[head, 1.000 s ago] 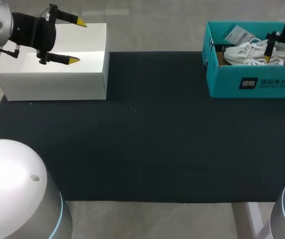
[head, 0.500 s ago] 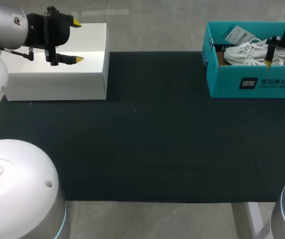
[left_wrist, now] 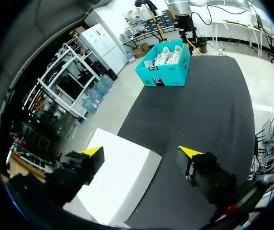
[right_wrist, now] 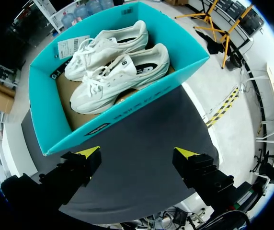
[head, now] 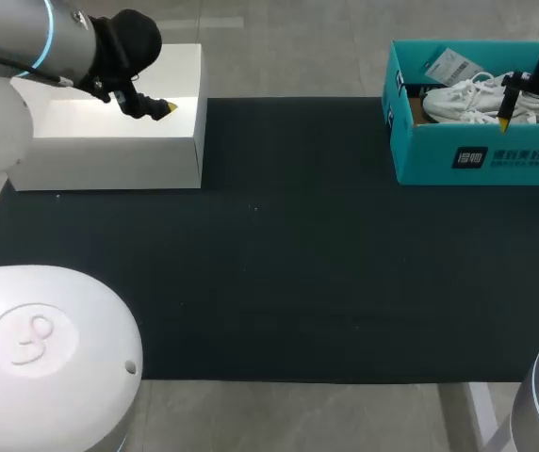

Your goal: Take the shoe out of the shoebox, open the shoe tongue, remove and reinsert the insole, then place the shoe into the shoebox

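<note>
Two white shoes (right_wrist: 118, 67) lie side by side in the teal shoebox (head: 477, 155) at the tabletop's far right corner; right hand (right_wrist: 137, 153) hovers at its near wall, fingers spread, holding nothing. Left hand (left_wrist: 142, 152), also spread and empty, has swung from sideways to pointing across the white box (head: 109, 141) at the far left corner. Shoes boxed fits either end of the job.

Light: bright, even | Glare: top of white box (head: 109, 104) | Shadows: faint | Wrist views: edges curved and darkened
</note>
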Tool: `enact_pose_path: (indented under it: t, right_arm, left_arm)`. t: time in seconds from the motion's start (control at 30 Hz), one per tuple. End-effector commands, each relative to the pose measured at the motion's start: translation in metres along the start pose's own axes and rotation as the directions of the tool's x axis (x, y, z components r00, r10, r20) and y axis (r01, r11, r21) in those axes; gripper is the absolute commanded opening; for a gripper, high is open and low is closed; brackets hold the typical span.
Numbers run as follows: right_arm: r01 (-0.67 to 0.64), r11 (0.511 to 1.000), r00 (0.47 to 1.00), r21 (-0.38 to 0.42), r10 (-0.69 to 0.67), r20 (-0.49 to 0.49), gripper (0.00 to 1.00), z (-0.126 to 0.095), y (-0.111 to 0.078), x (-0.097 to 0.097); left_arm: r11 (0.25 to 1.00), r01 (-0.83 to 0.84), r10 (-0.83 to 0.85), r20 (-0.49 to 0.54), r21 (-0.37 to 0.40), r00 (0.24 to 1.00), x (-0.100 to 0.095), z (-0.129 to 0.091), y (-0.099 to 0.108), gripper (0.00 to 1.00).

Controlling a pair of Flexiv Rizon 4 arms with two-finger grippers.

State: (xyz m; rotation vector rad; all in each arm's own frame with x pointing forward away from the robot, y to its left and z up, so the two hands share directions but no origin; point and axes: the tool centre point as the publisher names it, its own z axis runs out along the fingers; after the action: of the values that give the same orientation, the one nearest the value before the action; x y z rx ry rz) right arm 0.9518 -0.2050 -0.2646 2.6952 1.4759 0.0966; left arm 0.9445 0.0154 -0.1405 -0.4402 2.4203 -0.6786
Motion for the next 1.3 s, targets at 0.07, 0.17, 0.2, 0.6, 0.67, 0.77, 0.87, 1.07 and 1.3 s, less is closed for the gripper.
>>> enact_pose_path:
  t: [0.07,0.17,0.2,0.6,0.67,0.77,0.87,1.07,1.3]
  right_arm:
    - [0.014,1.0,1.0,0.008,-0.014,0.026,1.0,0.006,-0.005,-0.011]
    - [0.03,1.0,0.998,-0.006,-0.03,0.053,1.0,0.007,-0.008,-0.016]
    - [0.036,0.999,0.998,-0.008,-0.035,0.061,1.0,0.007,-0.009,-0.016]
    - [0.068,0.997,0.994,-0.047,-0.063,0.091,1.0,0.016,-0.014,-0.032]
    - [0.071,0.997,0.993,-0.041,-0.066,0.099,1.0,0.017,-0.015,-0.033]
    - [0.071,0.997,0.992,-0.039,-0.067,0.104,1.0,0.018,-0.015,-0.033]
    - [0.07,0.997,0.992,-0.039,-0.065,0.107,1.0,0.018,-0.015,-0.033]
    - [0.064,0.997,0.992,-0.04,-0.06,0.112,1.0,0.019,-0.015,-0.034]
    - [0.052,0.998,0.993,-0.046,-0.047,0.108,1.0,0.022,-0.015,-0.032]
  left_arm:
    - [0.481,0.592,-0.643,0.199,-0.647,0.74,-0.005,0.018,0.007,1.0]
    - [0.358,0.666,-0.716,0.265,-0.654,0.645,-0.011,0.024,0.01,1.0]
    - [0.323,0.684,-0.738,0.279,-0.654,0.615,-0.012,0.025,0.01,1.0]
    - [-0.07,0.768,-0.869,0.417,-0.636,0.266,-0.019,0.055,0.021,1.0]
    - [-0.139,0.758,-0.871,0.443,-0.637,0.213,-0.019,0.064,0.025,1.0]
    - [-0.236,0.736,-0.877,0.465,-0.634,0.12,-0.021,0.077,0.03,1.0]
    - [-0.301,0.712,-0.885,0.463,-0.634,0.038,-0.024,0.084,0.032,1.0]
    - [-0.325,0.721,-0.883,0.469,-0.612,0.001,-0.028,0.099,0.031,1.0]
    - [-0.242,0.775,-0.937,0.348,-0.584,-0.031,-0.029,0.099,0.019,1.0]
